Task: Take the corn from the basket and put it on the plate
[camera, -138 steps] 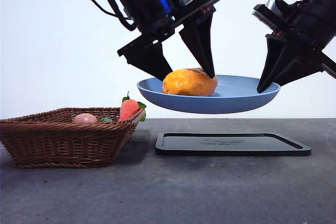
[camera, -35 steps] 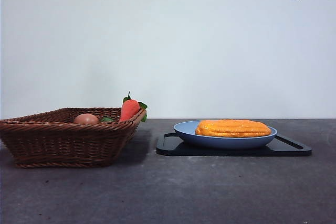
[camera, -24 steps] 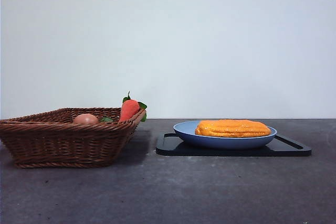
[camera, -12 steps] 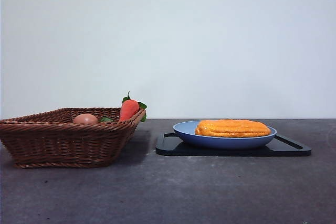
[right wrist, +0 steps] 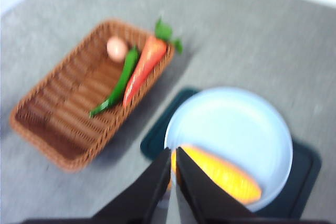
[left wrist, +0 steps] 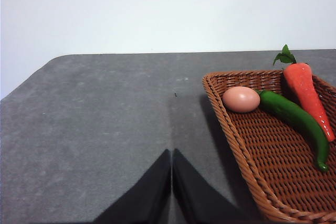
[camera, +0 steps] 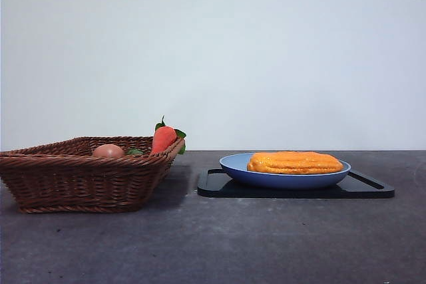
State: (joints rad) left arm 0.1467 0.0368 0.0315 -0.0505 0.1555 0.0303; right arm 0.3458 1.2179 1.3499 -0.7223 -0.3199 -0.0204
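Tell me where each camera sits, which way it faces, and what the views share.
Front view: low at table height, level at the basket and the corn on the plate; a black arm tip at the top edge.
Left wrist view: beside the basket; left gripper shut.
Right wrist view: high, looking down; right gripper shut.
Shared: all show the basket and carrot.

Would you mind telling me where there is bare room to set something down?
Free: the table in front of the basket and the tray, and the basket's near floor. Crowded: the plate, which holds the corn.
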